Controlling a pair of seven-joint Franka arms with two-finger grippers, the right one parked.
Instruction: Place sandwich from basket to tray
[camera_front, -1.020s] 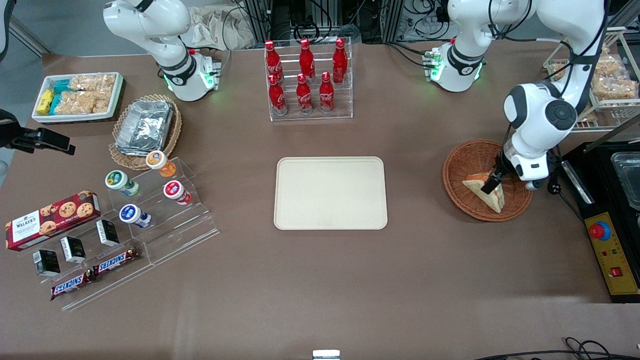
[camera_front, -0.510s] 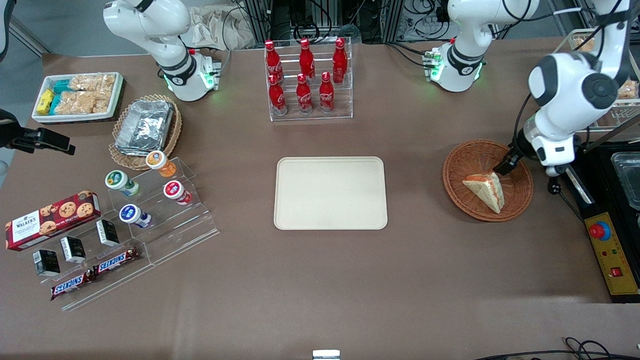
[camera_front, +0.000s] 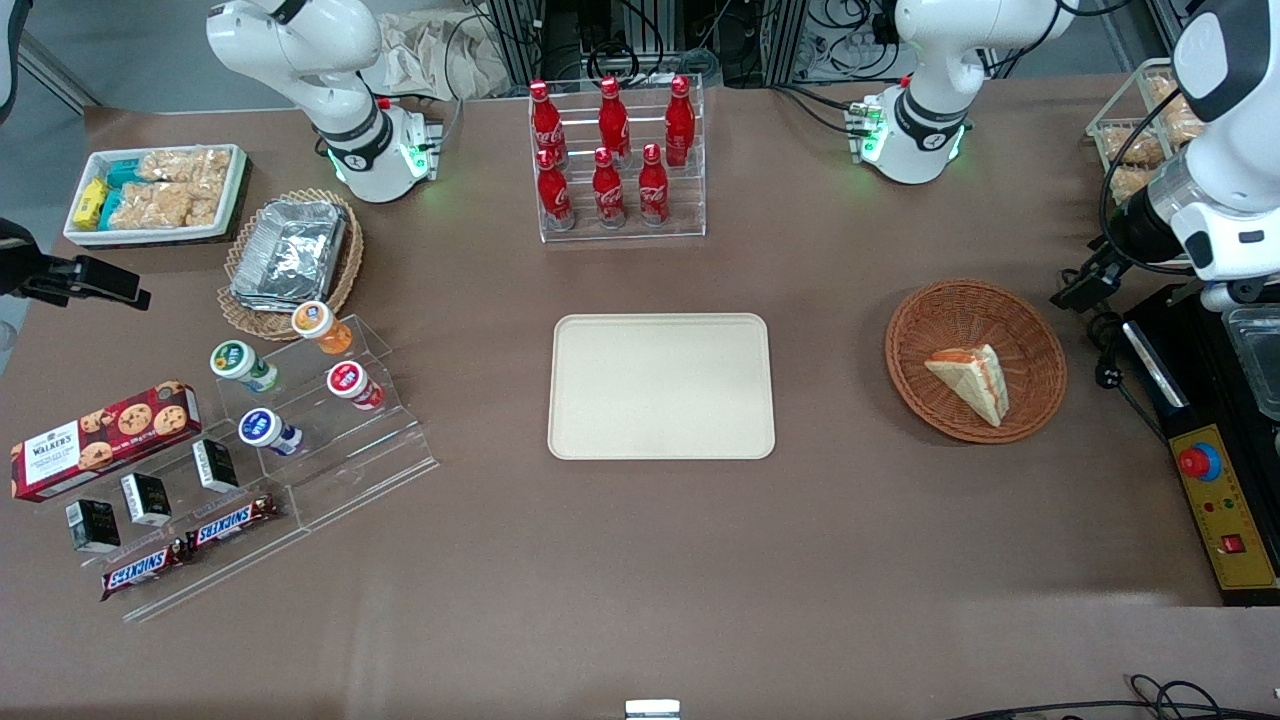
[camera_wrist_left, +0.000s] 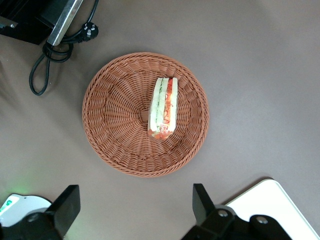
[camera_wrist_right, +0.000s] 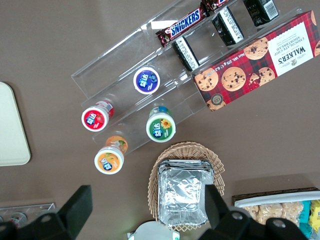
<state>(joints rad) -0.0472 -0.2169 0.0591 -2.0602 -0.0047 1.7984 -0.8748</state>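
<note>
— Where did the job stand at that moment?

— With the sandwich still to be moved, by my reckoning. The tray (camera_front: 661, 386) lay bare in the middle of the table (camera_front: 640, 560), and the basket (camera_front: 935, 325) sat well apart from it, toward the working arm's end. The sandwich (camera_front: 972, 381) was in the basket, resting on its side with the filling layers showing.

— And the gripper?

— The gripper (camera_wrist_left: 135, 207) hung high above the table, just beside the basket and off toward the working arm's end. Its fingers (camera_wrist_left: 201, 201) were spread wide, with nothing between them.

— So what did the next move call for?

— Coming down over the basket, lining the fingers up across the bread faces, and closing gently; soft bread would likely squash under a hard pinch. Then a lift clear of the rim and a carry across to the tray.

— What about the surroundings?

— A brown tabletop. A rack of red bottles (camera_front: 612, 150) stood farther from the front camera than the tray, and a clear stepped stand (camera_front: 310, 440) with small tubs and chocolate bars (camera_front: 190, 545) lay toward the parked arm's end.
</note>
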